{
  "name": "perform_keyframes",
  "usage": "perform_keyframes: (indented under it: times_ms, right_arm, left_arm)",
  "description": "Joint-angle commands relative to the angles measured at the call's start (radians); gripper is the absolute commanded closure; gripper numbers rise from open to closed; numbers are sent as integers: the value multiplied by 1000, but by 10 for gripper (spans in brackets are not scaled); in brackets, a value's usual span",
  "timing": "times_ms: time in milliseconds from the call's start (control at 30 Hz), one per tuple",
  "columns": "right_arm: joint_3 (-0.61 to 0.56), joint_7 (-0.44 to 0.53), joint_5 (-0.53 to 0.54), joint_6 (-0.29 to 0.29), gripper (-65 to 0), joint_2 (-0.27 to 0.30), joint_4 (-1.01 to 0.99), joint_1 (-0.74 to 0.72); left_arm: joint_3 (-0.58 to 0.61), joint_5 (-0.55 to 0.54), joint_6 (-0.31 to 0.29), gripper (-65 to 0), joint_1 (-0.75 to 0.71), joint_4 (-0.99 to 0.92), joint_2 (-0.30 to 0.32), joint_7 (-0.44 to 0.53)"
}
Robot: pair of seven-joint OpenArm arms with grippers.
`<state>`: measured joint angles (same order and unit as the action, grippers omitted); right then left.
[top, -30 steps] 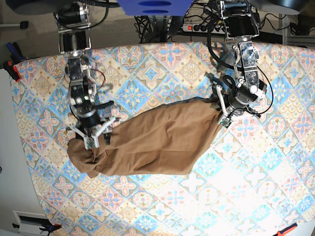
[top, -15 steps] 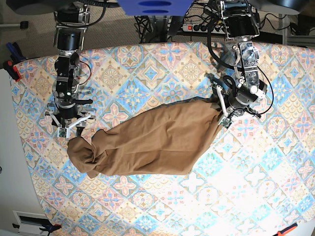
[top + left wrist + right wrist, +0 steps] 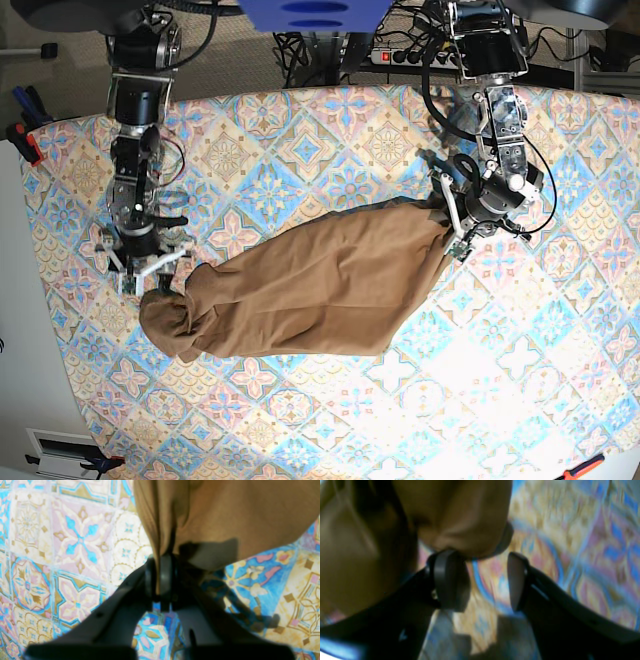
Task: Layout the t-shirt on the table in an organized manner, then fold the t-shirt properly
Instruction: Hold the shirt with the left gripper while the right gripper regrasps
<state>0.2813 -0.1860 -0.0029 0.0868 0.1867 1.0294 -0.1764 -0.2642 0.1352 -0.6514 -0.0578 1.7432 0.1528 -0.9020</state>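
While the t-shirt (image 3: 300,290) lies bunched in a tan-brown diagonal band across the middle of the table (image 3: 330,130), the left gripper (image 3: 449,237) is clenched on a gathered fold at the shirt's far end, and the right gripper (image 3: 146,279), jaws parted and grasping nothing, sits at the shirt's crumpled opposite end; bare patterned cloth surrounds the shirt on all sides

A power strip (image 3: 400,57) with black cables (image 3: 310,45) lies on the floor beyond the bench's far edge. Red-handled clamps (image 3: 22,140) grip the bench edge well off from the right fingers; an orange-handled one (image 3: 583,466) sits at the near corner.
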Motion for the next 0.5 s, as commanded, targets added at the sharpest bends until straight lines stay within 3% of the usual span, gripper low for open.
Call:
perform_keyframes:
  times_ms: [0,467]
  right_arm:
    - [2,27,5,-3,-305,14,15,-33]
    - [0,27,5,-2,-305,14,-30,-67]
  left_arm:
    - [-2,-4,3,0,14,14,4,11]
    - [-2,-4,3,0,14,14,3,11]
